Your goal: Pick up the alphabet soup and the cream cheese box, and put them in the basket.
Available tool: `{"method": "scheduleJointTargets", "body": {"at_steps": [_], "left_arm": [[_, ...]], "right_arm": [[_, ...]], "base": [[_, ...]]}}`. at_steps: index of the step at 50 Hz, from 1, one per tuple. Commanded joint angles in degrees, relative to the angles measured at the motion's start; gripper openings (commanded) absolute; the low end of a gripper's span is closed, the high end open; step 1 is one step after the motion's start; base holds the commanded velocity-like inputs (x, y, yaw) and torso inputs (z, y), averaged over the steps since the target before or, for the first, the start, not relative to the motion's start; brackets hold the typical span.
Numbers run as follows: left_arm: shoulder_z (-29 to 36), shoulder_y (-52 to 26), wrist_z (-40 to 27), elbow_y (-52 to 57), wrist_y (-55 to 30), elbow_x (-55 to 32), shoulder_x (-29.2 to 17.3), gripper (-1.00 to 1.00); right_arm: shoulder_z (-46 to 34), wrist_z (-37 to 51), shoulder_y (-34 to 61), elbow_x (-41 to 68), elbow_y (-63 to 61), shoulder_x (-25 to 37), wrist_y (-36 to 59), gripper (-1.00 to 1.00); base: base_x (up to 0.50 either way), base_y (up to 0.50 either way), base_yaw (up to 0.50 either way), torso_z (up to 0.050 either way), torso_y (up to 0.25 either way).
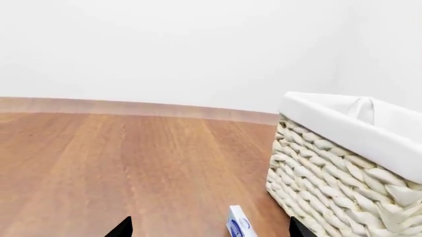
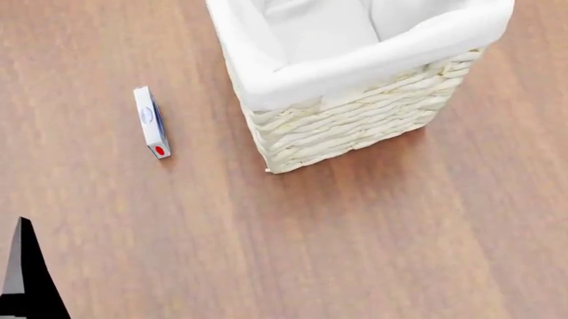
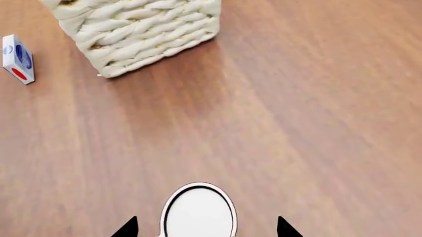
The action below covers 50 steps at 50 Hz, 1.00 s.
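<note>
The cream cheese box (image 2: 151, 123), white with a blue oval and a red patch, lies on the wood surface left of the basket (image 2: 355, 126). It also shows in the left wrist view (image 1: 237, 224) and the right wrist view (image 3: 17, 59). My left gripper (image 1: 209, 229) is open, with the box ahead of its fingertips (image 1: 122, 228), untouched. My right gripper (image 3: 205, 228) is open around a can's silvery-white top (image 3: 197, 212), with a gap on each side. The can's label is hidden, so I cannot tell whether it is the alphabet soup.
The basket (image 1: 343, 163) stands ahead and to the right of my left gripper, its white liner folded over the rim; its corner shows in the right wrist view (image 3: 138, 34). A pale wall (image 1: 197, 49) rises behind the wood surface. A dark part of my left arm (image 2: 22, 279) shows in the head view's corner.
</note>
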Motion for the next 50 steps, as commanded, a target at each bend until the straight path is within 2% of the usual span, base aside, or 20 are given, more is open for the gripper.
{"method": "scheduleJointTargets", "body": {"at_steps": [1,29,50], "left_arm": [[-0.25,-0.46,-0.30,-0.78,0.07,-0.14,-0.05,1.00],[-2.53,0.66,-2.31,0.66,0.76,-0.73,-0.78,1.00],[-2.87,0.66,-3.65,2.47,-0.30,-0.13,-1.38,1.00]], "right_arm": [[0.99,-2.64,1.57,3.58,1.93,-1.75,0.03,1.00],[2.54,-7.61,5.06,9.55,5.94,-4.16,2.45,1.00],[2.78,-11.96,4.24,11.98,12.55,-6.55,-0.13,1.00]], "base": [[0.00,0.00,0.00,0.000,0.000],[0.00,0.00,0.00,0.000,0.000],[0.00,0.00,0.00,0.000,0.000]]}}
